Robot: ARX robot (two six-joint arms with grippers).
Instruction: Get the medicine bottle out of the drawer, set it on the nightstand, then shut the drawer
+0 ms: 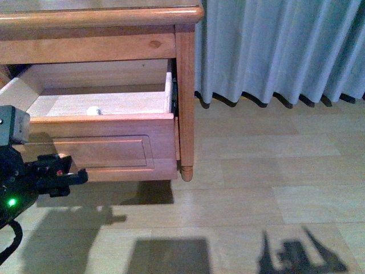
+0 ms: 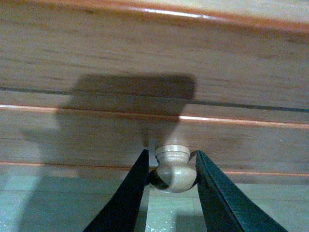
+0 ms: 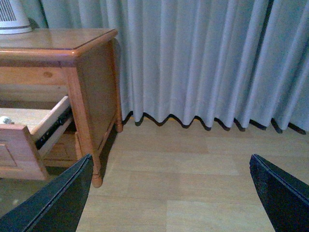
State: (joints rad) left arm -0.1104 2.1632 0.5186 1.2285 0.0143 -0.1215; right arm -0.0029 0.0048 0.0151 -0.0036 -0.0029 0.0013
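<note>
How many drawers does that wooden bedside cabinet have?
2. A shorter drawer sits shut just under the nightstand top; the taller drawer below it is pulled open, with the medicine bottle inside.

The nightstand [image 3: 91, 82] is seen against a pale curtain [image 3: 203, 63], on a wooden floor [image 3: 178, 183]. Its drawer [image 3: 19, 150] is pulled out, and a bit of a white bottle [image 3: 5, 120] is glimpsed inside. A white ribbed device [image 3: 12, 17] is set on top. The dark fingers [image 3: 53, 203] are spread wide apart.

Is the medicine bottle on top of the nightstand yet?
No, the medicine bottle lies inside the open drawer, below the top of the nightstand.
</note>
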